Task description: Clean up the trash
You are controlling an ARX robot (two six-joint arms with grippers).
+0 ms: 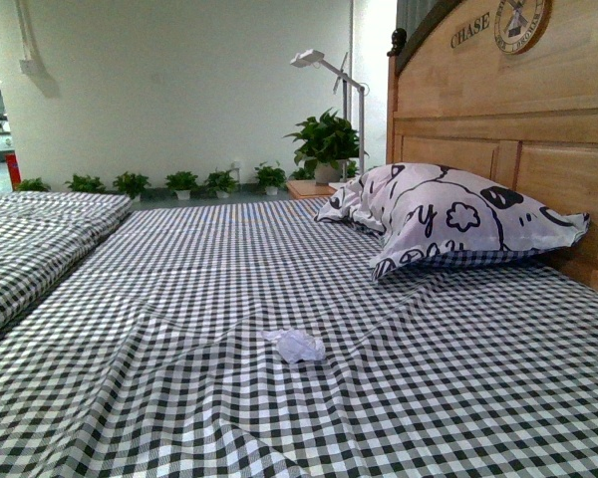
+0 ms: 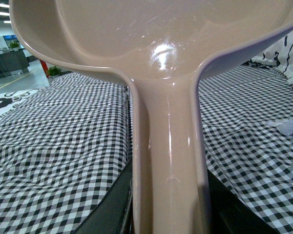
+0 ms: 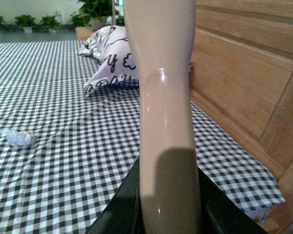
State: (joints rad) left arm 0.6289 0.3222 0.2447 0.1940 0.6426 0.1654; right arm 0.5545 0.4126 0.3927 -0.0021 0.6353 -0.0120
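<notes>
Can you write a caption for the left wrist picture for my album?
Beige dustpan held up over the checked bed, with the white trash lying on the sheet nearby.

left gripper (image 2: 168,207) clamped on the dustpan handle (image 2: 168,146), dark jaws pressed to either side of it, right gripper (image 3: 170,204) likewise closed around a beige handle (image 3: 163,97), its black jaws flanking the shaft, both wrists roughly level
</notes>
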